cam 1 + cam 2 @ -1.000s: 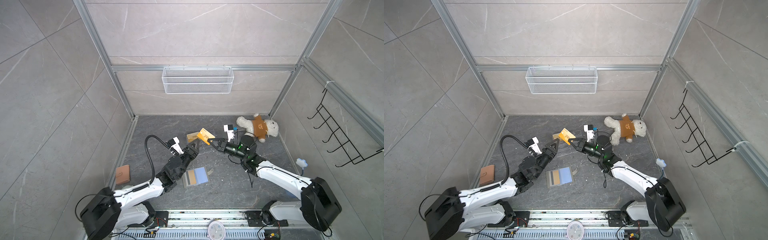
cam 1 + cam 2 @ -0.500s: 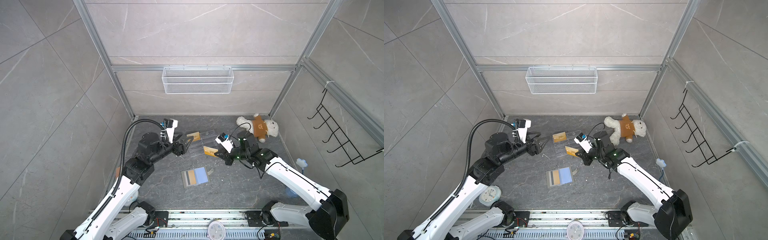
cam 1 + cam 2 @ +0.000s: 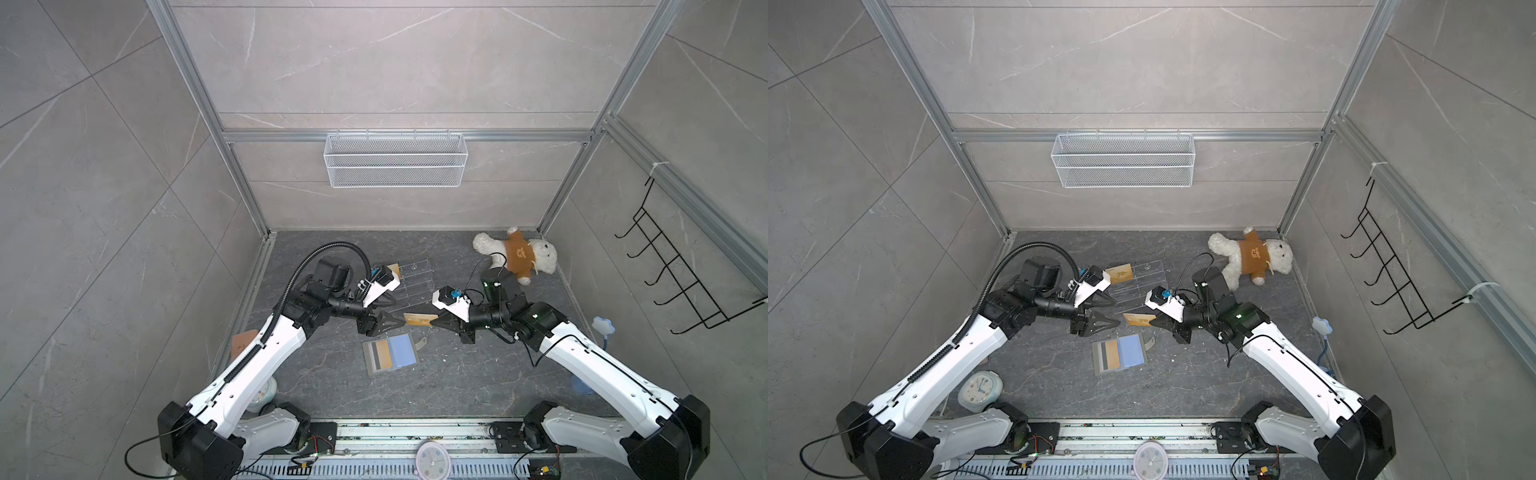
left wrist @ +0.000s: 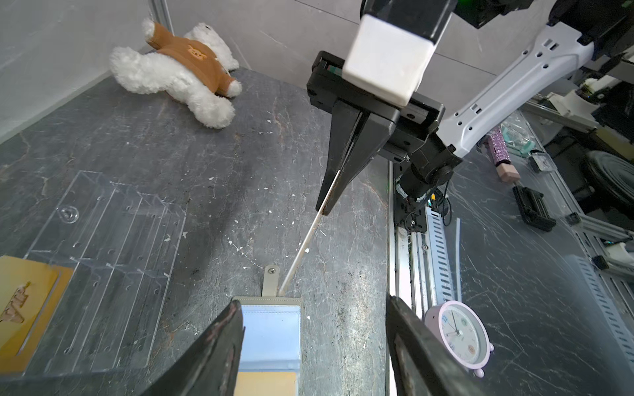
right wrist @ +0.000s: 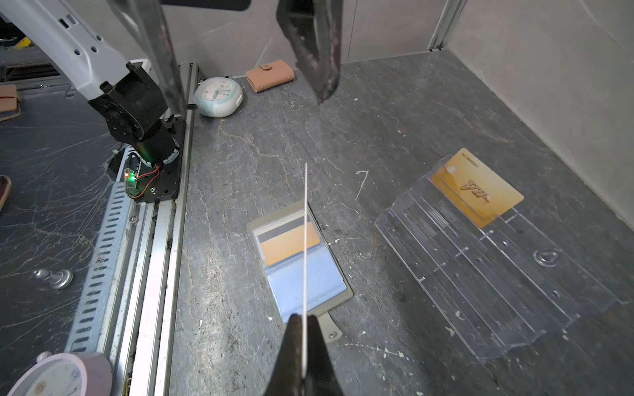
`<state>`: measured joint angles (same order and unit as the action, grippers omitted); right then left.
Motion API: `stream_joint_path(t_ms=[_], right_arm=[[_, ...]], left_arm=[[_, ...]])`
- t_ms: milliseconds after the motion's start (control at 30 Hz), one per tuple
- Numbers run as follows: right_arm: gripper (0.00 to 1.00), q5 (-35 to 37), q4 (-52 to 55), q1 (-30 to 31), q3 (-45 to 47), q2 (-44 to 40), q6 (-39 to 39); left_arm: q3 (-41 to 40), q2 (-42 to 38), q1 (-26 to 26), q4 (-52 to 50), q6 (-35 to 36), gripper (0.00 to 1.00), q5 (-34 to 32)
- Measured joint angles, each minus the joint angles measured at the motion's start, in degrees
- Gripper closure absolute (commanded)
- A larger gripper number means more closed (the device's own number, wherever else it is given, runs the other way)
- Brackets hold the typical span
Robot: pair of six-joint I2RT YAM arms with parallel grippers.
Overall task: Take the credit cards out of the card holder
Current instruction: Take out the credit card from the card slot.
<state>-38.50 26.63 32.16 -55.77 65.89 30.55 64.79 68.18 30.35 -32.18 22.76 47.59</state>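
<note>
Handover pose above the bench [image 3: 340,386]. The right claw [image 3: 434,322] is clenched on one short end of the held card [image 3: 417,320], which hangs clear of the bench, face up in both top views and edge-on in both wrist views. Gripping the end leaves most of the card free, probably so that the other arm can take it. The left claw [image 3: 397,311] is released and empty. Its spread jaws face the card's free end, near it but apart in the right wrist view.

The holder [image 3: 1121,353] lies open and flat on the bench, just below the two claws, snap tab toward the right arm. A second card [image 5: 288,245] sits in its slot beside the blue panel, so by this view the task is partly done. A third card [image 5: 477,188] stands in the clear stand [image 5: 497,274], close behind the claws.

Only the held card lies between the claws. The stand is the nearest obstacle to a swing backward. The teddy [image 3: 517,253], tan wallet [image 5: 271,75] and blue clock [image 3: 980,388] lie well apart from the work
</note>
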Motion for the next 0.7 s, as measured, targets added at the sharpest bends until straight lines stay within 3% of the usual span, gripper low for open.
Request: stream_joint_path(t_ms=[700], right_arm=[[1.00,-0.9,0.6,2.2,0.1,0.0,1.0]], left_arm=[[7.0,13.2,4.7,-2.3,8.4,0.45,8.3]])
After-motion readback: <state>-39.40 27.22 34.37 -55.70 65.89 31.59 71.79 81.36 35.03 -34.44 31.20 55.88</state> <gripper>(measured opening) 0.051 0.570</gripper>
